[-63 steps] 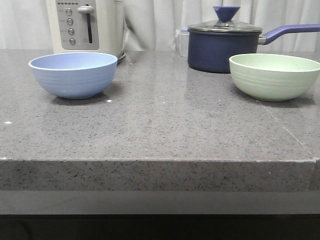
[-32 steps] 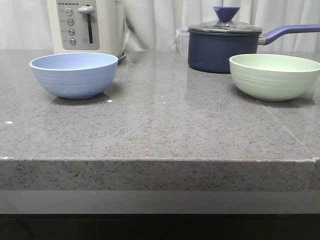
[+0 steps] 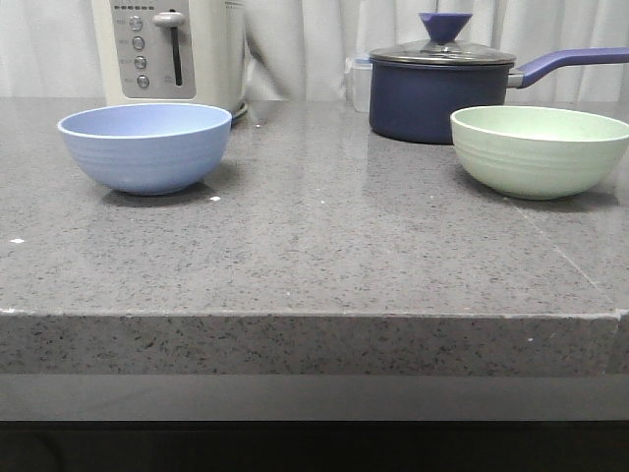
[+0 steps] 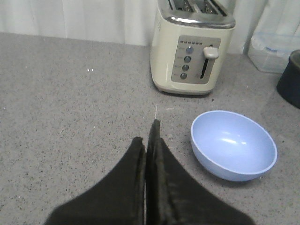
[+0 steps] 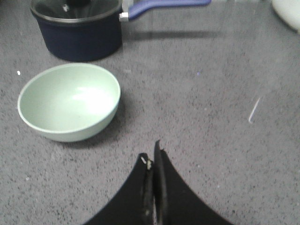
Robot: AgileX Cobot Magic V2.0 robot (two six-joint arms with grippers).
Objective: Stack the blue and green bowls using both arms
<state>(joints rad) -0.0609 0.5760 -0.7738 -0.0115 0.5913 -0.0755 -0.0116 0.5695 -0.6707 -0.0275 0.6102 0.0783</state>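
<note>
left gripper (image 4: 149,136): fingers pressed together, empty, bare counter around
right gripper (image 5: 154,157): fingers together, empty
blue bowl (image 3: 144,147): front view left, upright, near toaster (image 3: 169,51)
green bowl (image 3: 538,150): right, beside saucepan (image 3: 440,88)
counter (image 3: 324,246): open middle, front edge low

We see only the fingers of our two grippers, nothing of the arms behind them. Our left gripper (image 4: 149,140) shows two matte black fingers (image 4: 164,183), broad at the base and tapering to narrow tips, their surface slightly rough and grainy, with a thin dark seam running between them. Our right gripper (image 5: 153,159) has the same black, wedge-shaped fingers (image 5: 171,197), and there is a small pale fleck near the tip of one.
</note>
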